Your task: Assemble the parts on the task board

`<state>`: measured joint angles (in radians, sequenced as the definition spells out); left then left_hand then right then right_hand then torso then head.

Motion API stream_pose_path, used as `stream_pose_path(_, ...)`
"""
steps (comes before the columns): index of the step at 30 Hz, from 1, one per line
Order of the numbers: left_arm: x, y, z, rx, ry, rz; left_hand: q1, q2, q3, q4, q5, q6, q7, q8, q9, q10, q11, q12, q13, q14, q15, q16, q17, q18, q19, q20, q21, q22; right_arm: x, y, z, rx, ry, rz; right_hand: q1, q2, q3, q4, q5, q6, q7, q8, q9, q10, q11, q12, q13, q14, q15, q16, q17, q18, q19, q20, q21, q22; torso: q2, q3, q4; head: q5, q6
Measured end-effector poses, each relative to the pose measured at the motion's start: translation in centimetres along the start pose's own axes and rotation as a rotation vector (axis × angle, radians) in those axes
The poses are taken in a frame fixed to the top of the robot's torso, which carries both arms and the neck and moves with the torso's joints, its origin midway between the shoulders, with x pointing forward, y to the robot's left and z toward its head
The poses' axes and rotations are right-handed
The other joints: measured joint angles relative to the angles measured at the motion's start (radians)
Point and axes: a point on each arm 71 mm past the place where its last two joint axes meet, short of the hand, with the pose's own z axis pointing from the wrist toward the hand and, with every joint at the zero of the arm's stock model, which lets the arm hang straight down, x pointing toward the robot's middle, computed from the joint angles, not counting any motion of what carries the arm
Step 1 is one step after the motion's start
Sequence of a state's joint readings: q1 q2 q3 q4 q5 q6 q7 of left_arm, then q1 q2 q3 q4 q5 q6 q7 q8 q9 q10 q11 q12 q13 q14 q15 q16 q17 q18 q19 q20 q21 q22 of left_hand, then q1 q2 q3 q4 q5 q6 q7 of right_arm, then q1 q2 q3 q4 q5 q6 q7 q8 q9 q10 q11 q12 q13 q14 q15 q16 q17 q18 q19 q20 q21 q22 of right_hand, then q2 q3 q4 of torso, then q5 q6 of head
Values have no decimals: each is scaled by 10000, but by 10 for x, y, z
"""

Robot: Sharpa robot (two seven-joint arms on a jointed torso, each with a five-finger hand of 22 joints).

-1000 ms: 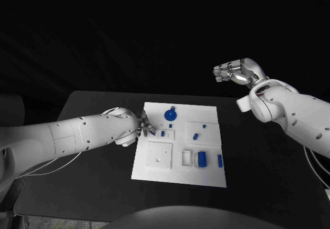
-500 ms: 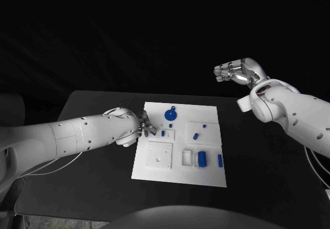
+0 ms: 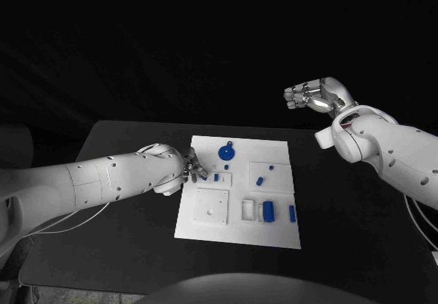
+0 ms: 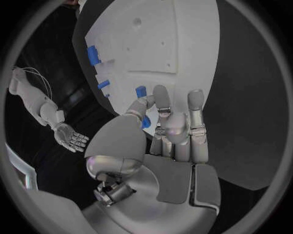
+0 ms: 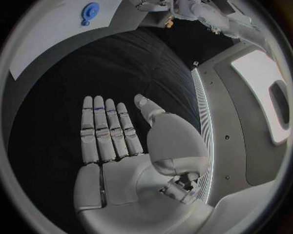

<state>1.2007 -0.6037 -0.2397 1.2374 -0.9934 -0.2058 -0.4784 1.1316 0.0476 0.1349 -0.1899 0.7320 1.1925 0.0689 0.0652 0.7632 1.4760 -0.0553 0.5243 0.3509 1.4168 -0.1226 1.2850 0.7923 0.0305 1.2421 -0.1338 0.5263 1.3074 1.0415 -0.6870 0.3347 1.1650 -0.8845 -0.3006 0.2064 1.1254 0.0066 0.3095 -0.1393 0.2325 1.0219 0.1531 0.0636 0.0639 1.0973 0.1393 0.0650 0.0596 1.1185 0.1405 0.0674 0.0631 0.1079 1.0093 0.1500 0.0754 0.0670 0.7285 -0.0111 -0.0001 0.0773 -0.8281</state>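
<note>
The white task board (image 3: 235,229) lies in the middle of the black table. On it are a round blue part with a tab (image 3: 225,152), several small blue parts such as one (image 3: 215,178) on a small white block, and a longer blue part (image 3: 268,211). My left hand (image 3: 191,169) hovers at the board's left edge, fingers curled and holding a small blue part; in the left wrist view my left hand (image 4: 174,129) reaches over the board (image 4: 165,44) next to a small blue part (image 4: 141,91). My right hand (image 3: 313,95) is raised high behind the table, and in its wrist view the right hand (image 5: 116,141) lies flat and bare.
White raised blocks stand on the board, a square one (image 3: 212,207) and another (image 3: 270,172). Black table (image 3: 109,247) spreads wide to the left and front of the board. The right wrist view catches the board (image 5: 43,39) and the round blue part (image 5: 90,10) from afar.
</note>
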Motion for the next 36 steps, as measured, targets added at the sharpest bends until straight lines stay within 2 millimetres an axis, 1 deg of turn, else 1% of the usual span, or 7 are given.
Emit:
stream_pose_path(7, 0, 0, 0, -7, 3, 26, 0, 0, 0, 0, 28, -12, -12, 2, 9, 0, 0, 0, 0, -2, 3, 0, -1, 0, 0, 0, 0, 0, 0, 0, 0, 4, 4, -2, 0, 0, 0, 0, 0, 1, -1, 0, 0, 0, 0, 0, 0, 0, 0, 0, 0, 0, 0, 0, 0, 0, 4, -2, 3, 1, 4)
stream_pose_path(14, 0, 1, 1, -13, 8, 58, 0, 0, 0, 0, 28, -15, -15, -4, 20, 0, 0, 0, 1, 40, -9, 0, -1, 1, 0, 0, 0, -1, 0, 0, 0, 9, 2, -3, 0, 0, 0, 0, 0, 1, -1, 0, 0, 0, 0, 0, 0, 0, 0, 0, 0, -1, 0, 0, 0, 0, 7, -3, -1, 1, -23)
stream_pose_path(23, 0, 1, 1, -24, -3, 83, 0, 0, 0, -1, 28, -12, -12, -17, 51, 0, 0, 0, 1, 40, -9, 0, -2, 1, -1, 0, 0, -1, -1, 0, 0, 11, -2, -4, 0, 0, 0, 0, 0, 2, -1, 0, 0, 0, 0, 0, 0, 0, 0, 0, 0, 0, 0, 0, 0, 0, 7, -3, -4, -6, -29)
stream_pose_path(28, 0, 0, 2, -17, -6, 110, 0, 0, 0, -1, 28, 6, 6, -39, 315, 0, 0, 0, 2, 40, -8, 0, -2, 1, -1, -1, 0, 7, -1, 0, 0, 13, -4, -7, 0, 0, 0, 0, 0, 2, -2, 0, 0, 0, 0, 0, 0, 0, 0, 0, 0, 0, 0, 0, 0, 0, 6, 4, -10, -8, -40)
stream_pose_path(36, 1, -1, 2, 10, -13, 210, 0, 0, 0, -1, 27, 8, 8, 0, 341, 0, 0, 53, 2, 39, -6, 0, 71, 1, -1, -1, 0, 6, -1, -1, 0, 17, -5, -11, 0, 0, 0, 0, 0, 2, -2, 0, 0, 0, 0, 0, 0, 0, 0, 0, 0, 0, 0, 0, 0, 0, 6, 11, -10, -20, -63)
